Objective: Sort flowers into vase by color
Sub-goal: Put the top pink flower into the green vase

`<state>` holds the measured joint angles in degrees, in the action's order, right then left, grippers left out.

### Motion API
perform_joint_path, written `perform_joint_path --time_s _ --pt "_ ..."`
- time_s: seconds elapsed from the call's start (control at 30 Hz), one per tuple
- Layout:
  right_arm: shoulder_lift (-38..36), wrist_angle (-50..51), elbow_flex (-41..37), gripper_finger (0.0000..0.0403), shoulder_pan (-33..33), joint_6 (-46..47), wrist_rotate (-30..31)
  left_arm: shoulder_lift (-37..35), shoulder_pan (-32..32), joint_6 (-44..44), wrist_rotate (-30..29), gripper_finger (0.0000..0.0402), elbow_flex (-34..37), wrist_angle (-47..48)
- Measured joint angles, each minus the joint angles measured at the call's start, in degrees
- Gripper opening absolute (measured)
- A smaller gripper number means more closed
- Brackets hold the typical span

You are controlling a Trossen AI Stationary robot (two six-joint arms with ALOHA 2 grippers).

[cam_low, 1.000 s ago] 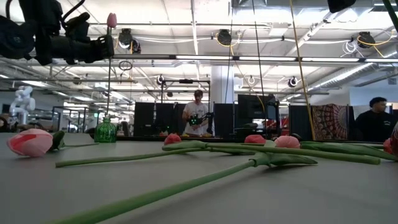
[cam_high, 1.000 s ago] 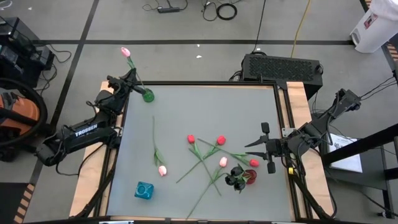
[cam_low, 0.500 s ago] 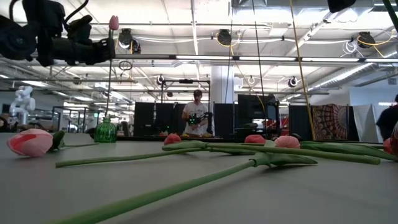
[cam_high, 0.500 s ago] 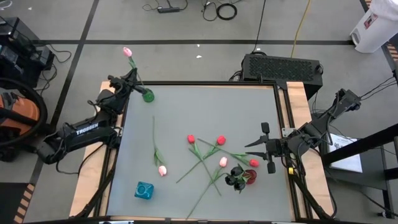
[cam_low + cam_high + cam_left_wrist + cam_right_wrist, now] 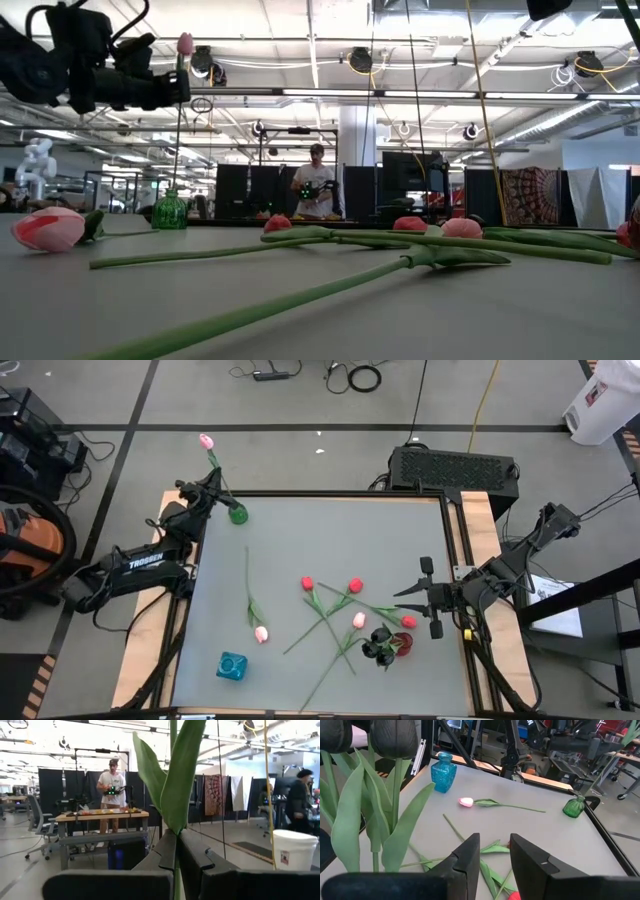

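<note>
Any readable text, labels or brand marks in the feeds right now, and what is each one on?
"TROSSEN": white lettering on the left arm, seen in the high view.
Label on the white container at the high view's top right corner: too small to read.
Label on the white bucket in the left wrist view: blurred, unreadable.
Nothing else legible.

Bench (image 5: 300, 530): grey top, pale wooden edging on both sides.
Far left corner: green vase (image 5: 238, 514).
Near left: blue vase (image 5: 232, 666).
Left of middle: pink tulip (image 5: 260, 633) lying alone, stem pointing to the far side.
Right of middle: crossed red and pink tulips (image 5: 340, 605).
Near right: black tulips (image 5: 380, 645) in a red vase (image 5: 402, 646).
</note>
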<state>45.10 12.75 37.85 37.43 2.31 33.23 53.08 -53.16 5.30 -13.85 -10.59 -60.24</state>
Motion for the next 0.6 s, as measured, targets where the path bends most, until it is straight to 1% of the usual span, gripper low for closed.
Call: perform_joint_path --time_s 0.23,0.5,0.6 --pt "0.0 0.0 0.0 0.0098 0.0 0.0 0.0 0.2 -0.2 -0.1 0.0 0.0011 0.0 -0.6" --pt "0.0 -0.1 0.0 0.0098 0.0 -0.1 0.0 0.2 -0.2 -0.4 0.1 0.0011 0.0 4.0" --pt "0.0 -1.2 0.0 0.0098 0.0 -1.3 2.1 0.2 -0.2 -0.4 1.0 0.0011 0.0 4.4"
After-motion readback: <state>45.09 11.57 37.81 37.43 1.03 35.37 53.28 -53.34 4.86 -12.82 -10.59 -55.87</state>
